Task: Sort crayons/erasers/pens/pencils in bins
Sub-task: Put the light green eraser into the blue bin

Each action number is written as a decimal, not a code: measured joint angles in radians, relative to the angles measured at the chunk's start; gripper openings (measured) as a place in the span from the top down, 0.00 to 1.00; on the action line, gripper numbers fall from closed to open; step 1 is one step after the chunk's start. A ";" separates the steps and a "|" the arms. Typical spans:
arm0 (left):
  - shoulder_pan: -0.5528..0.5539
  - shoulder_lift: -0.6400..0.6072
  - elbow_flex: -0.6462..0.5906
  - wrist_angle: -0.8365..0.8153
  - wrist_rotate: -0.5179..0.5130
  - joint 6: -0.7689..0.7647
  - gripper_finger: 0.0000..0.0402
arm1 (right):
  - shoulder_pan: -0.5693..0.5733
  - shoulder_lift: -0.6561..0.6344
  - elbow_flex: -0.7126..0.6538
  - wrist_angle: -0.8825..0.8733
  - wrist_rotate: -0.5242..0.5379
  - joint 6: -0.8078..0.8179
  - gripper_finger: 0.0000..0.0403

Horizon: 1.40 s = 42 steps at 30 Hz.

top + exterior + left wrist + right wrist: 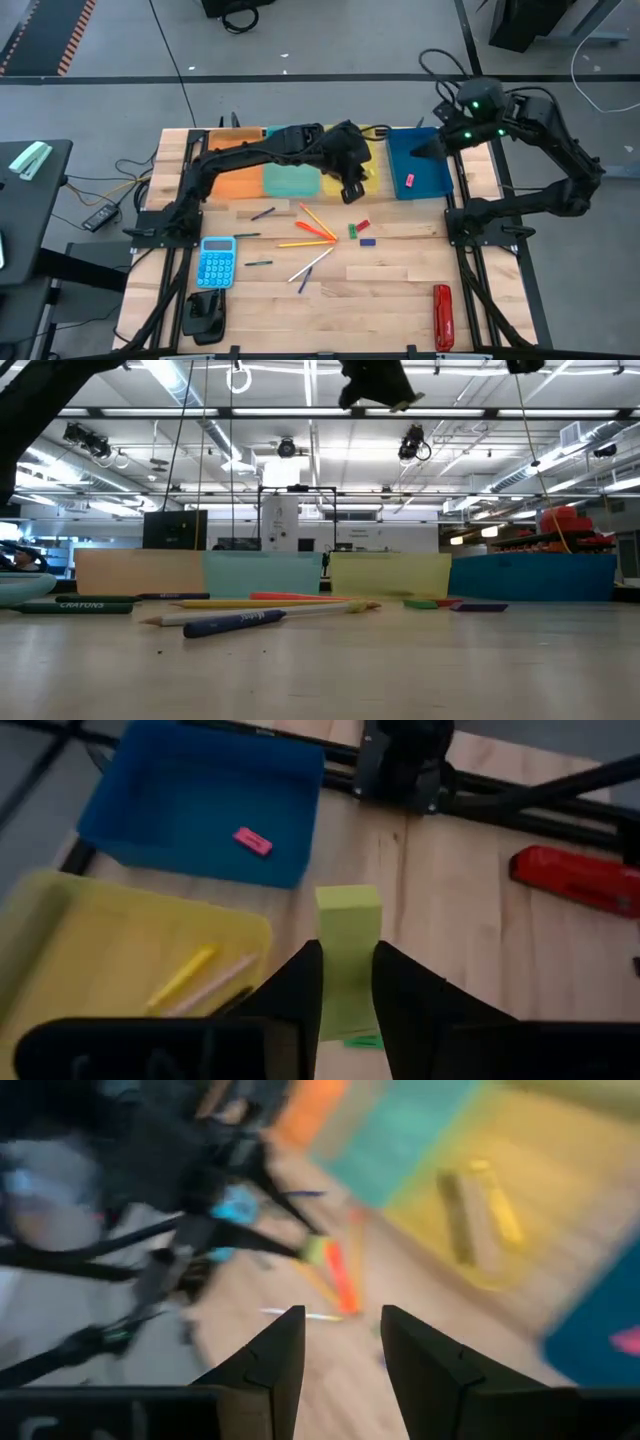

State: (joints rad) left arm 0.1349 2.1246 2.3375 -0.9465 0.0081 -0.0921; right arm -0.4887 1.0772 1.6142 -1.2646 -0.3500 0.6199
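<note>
1. Landmark: the dark blue bin (425, 165), last of four bins in a row at the desk's (400, 290) far edge. Nearest the camera side, well short of it, loose items lie mid-desk: I count two orange pencils (316, 222), one white pencil (312, 263), roughly three dark pens (263, 213), and red, green and blue erasers (362, 232).
2. Just beside that bin, over the yellow bin (120, 950), the left claw (346, 982) pinches a yellow-green eraser (348, 935), probably putting it into the yellow bin.
3. Inside the blue bin lies one pink eraser (253, 841).
4. Above its far side hangs the right claw (340, 1350), parted and empty, on the move.
</note>
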 joint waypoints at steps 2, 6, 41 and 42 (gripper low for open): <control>0.008 -0.015 -0.001 -0.002 -0.020 0.020 0.78 | -0.016 0.033 0.000 0.016 -0.067 0.001 0.65; 0.019 -0.030 0.000 0.008 -0.087 0.060 0.77 | -0.019 0.128 0.000 0.022 -0.101 -0.002 0.65; 0.017 -0.028 -0.002 0.104 -0.199 0.052 0.76 | -0.040 0.297 0.000 0.211 -0.098 -0.041 0.50; 0.017 -0.028 -0.002 0.104 -0.199 0.052 0.76 | -0.039 0.297 0.000 0.209 -0.111 -0.041 0.50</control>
State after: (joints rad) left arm 0.1524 2.0964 2.3360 -0.8424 -0.1911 -0.0399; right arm -0.5282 1.3739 1.6138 -1.0552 -0.4612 0.5793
